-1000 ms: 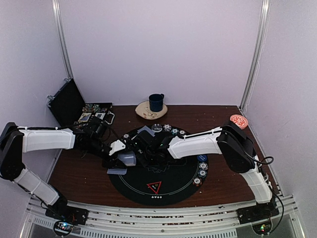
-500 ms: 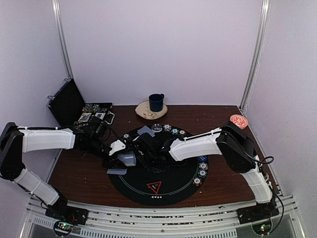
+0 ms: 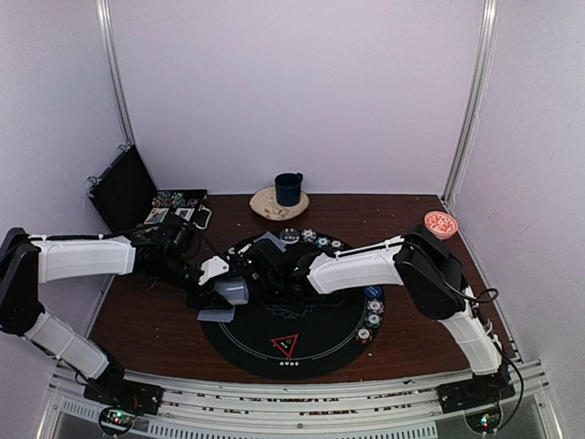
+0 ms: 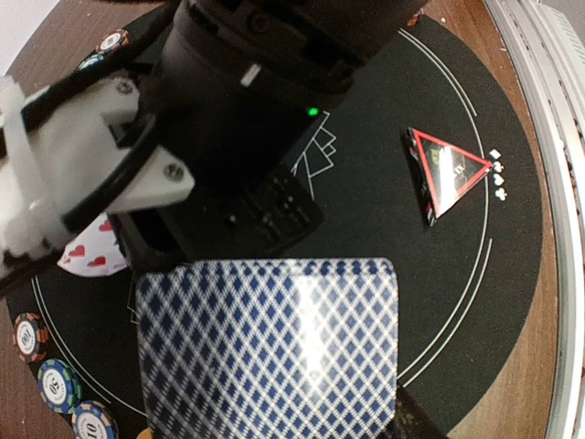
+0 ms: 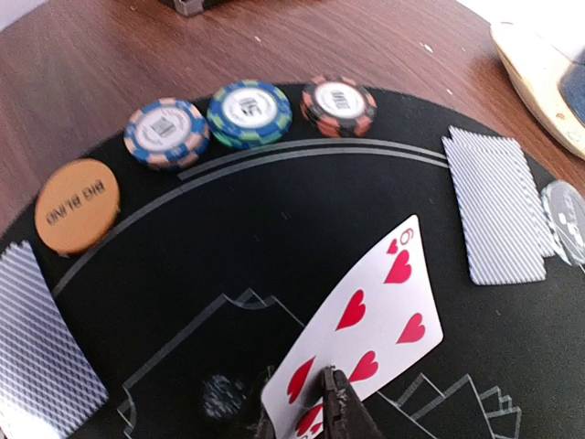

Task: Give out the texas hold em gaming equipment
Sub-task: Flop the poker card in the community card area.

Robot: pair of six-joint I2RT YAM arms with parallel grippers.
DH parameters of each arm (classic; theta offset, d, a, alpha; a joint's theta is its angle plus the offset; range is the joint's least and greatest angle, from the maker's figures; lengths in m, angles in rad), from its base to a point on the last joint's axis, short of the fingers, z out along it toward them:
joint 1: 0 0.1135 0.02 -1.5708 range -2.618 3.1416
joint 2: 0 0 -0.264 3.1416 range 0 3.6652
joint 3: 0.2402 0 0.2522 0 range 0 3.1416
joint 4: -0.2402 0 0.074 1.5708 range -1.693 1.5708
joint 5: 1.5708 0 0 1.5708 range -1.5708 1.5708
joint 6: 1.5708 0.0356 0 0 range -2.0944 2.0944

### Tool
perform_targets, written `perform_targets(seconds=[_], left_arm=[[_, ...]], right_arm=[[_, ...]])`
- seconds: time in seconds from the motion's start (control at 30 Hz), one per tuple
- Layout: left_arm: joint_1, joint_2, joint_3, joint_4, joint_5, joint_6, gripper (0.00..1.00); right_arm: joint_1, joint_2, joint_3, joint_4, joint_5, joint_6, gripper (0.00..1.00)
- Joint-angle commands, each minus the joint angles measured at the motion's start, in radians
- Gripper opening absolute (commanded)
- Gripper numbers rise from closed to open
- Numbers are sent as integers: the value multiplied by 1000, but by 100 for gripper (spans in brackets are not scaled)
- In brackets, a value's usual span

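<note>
At bench (image 3: 146,322) centre, over a round black mat (image 3: 329,346): left gripper (image 3: 231,293), jaws clamped on a deck (image 4: 270,352) with blue diamond backs, held above the mat's left part. Right gripper (image 5: 331,402) just beside it, jaws pinched on the lower edge of a heart card (image 5: 366,320), a six, face up and tilted; whether it touches the mat cannot be told. Triangle marker (image 4: 445,172), black with red edge, flat on the mat's near part. Row of chips (image 5: 249,112), three, striped, side by side at the mat's rim. Orange disc (image 5: 78,205), marked BIG BLIND, next to that row. Three face-down cards on the mat: two overlapping (image 5: 498,206) near a pale disc (image 5: 567,212), third card (image 5: 41,347) below the orange disc. More chips (image 3: 373,306) along the mat's right rim. Case (image 3: 123,187), open, far left. Mug (image 3: 289,188), dark blue, on a plate (image 3: 263,208) at the far edge. Bowl (image 3: 441,223), red-patterned, far right.
</note>
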Motion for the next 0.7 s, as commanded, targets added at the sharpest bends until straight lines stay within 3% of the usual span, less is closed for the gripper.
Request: perform_targets(seconds=[0.0,0.43,0.67], left_arm=[[-7,-17,13,43,28,-2,6],[-3,-22,13,41,33,-1,6],[-2,-17,15,40,34,-1,6]], right_arm=[[15,38,67,68,-47,-16,17],[18,89,108,72,-93,-29,17],[19,89,98,60,-110,-26,27]])
